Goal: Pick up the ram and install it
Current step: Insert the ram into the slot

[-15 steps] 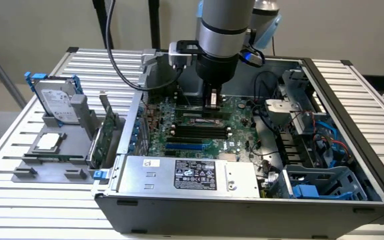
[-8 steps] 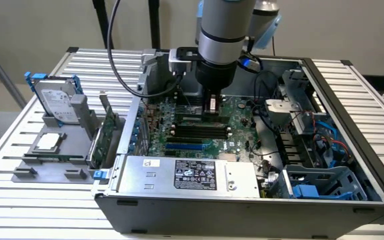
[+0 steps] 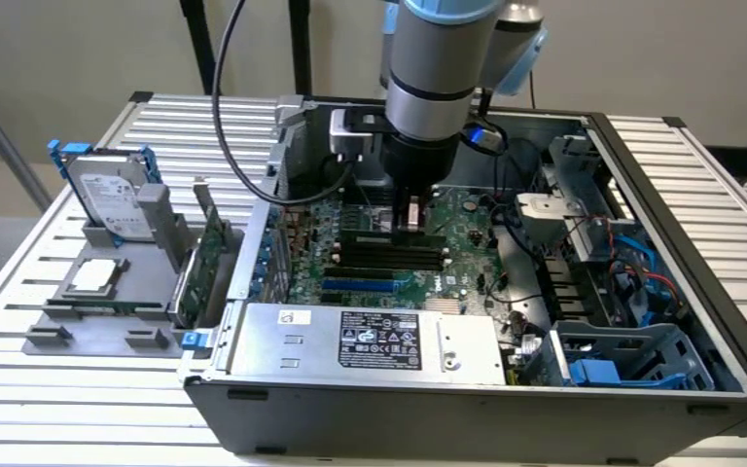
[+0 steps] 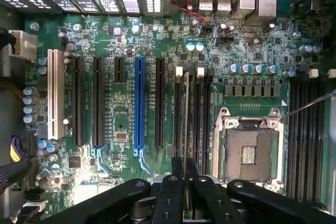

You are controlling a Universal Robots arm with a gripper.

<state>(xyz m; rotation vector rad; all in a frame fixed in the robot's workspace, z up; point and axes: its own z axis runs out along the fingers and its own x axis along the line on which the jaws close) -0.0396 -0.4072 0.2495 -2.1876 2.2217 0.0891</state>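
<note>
Grip on the ram [image 4: 186, 124] looks firm. Our claw [image 4: 186, 167] is pinched on the thin stick, which stands on edge past the fingertips, in line with one of the black memory slots [image 4: 201, 119] directly beneath the claw. We cannot tell whether its contact edge has entered the slot.

We judge the stick light and stiff along its length but brittle under twist, with chips and contacts best left untouched. Holding it by its flat faces, as we do, seems right.

Room is narrow. Neighbouring slots lie just beside the claw, the open processor socket [image 4: 248, 153] is near on one flank, and the blue expansion slot [image 4: 139, 103] is on the other. In the exterior view the claw [image 3: 410, 219] reaches down inside the computer case [image 3: 685, 243], with loose cables [image 3: 510, 263] near it and the case walls well apart.
</note>
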